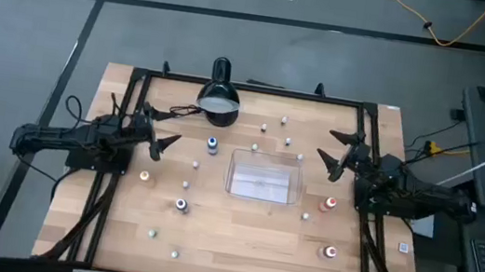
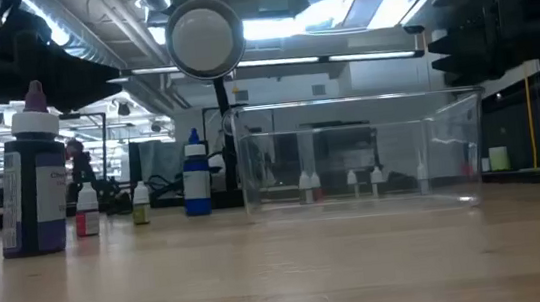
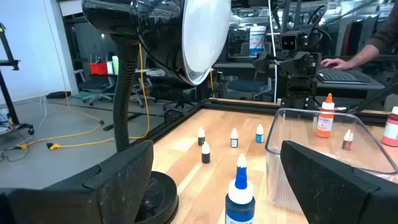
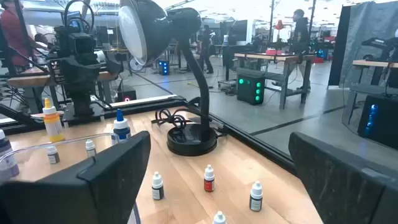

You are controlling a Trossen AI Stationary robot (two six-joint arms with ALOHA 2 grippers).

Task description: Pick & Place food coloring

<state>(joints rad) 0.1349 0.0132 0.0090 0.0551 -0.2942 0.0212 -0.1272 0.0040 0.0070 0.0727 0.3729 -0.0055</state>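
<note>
No bottle is picked yet: both the left tool [image 1: 164, 141] and right tool [image 1: 333, 157] hang open and empty, the blue-capped food coloring bottle [image 1: 212, 144] just ahead of the left tool, probably the nearest pick for the clear rectangular plastic tray [image 1: 263, 176].

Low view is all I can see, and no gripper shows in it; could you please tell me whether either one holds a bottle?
Observer: Neither. The left gripper and the right gripper hover open and empty on either side of the clear tray.
Operator: Thank you. Are the small bottles I see through the tray inside it?
Observer: No, the tray is empty. Those small pale bottles stand on the table beyond it, on the lamp's side.
</note>
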